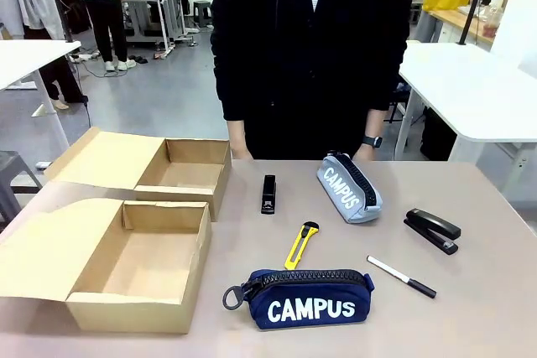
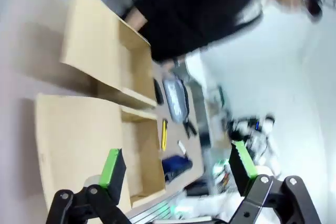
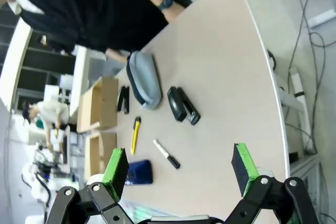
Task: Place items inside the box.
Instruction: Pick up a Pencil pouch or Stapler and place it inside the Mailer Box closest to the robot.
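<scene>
I see my left hand (image 2: 176, 165) and right hand (image 3: 179, 165) spread wide, both empty; navy pouch (image 1: 304, 299) lies by the counter's (image 1: 491, 312) near edge.

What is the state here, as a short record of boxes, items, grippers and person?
boxes: near box and far box, both open, at left on the table
items: navy pouch, grey pouch, small stapler, larger stapler, yellow utility knife, pen, all on the table outside the boxes
grippers: left gripper open; right gripper open; both holding nothing
person: standing at the far edge
</scene>
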{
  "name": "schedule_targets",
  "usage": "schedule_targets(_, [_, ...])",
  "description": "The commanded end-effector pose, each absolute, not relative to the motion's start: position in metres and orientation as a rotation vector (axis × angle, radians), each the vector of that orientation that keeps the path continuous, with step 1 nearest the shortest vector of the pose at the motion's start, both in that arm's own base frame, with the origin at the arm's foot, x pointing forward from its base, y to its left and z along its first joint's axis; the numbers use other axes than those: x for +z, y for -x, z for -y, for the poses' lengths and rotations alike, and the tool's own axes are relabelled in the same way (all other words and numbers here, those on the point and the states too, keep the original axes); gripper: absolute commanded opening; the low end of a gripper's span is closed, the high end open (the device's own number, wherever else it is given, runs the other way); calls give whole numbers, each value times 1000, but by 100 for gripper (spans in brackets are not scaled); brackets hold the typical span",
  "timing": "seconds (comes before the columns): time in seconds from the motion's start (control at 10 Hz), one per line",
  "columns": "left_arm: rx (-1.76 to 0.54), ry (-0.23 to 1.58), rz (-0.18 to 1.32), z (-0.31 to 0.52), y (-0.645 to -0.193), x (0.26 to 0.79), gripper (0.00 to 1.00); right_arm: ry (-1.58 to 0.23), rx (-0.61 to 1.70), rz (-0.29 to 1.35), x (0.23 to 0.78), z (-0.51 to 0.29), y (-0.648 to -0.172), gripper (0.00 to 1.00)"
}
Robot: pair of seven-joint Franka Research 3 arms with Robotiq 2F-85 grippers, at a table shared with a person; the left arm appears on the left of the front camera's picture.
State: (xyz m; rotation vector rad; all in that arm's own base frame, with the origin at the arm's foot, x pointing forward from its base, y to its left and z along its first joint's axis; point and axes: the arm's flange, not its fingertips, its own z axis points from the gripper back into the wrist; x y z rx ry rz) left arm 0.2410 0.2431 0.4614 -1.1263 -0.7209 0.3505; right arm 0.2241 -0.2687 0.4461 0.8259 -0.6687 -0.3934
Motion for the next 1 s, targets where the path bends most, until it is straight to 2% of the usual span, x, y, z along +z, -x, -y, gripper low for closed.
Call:
schedule_targets(0.0, [585, 1182, 772, -192, -231, 414, 100, -784, -399, 720, 439, 256, -244, 100])
schedule_targets(0.1, [351, 1126, 721, -243, -241, 461, 100, -826, -393, 669, 446, 269, -224, 100])
schedule_targets(0.7, [351, 1126, 721, -243, -241, 461, 100, -817, -419, 641, 446, 266, -224, 100])
schedule_targets(0.9, [351, 1126, 721, -243, -241, 461, 100, -675, -184, 647, 454, 232, -241, 100])
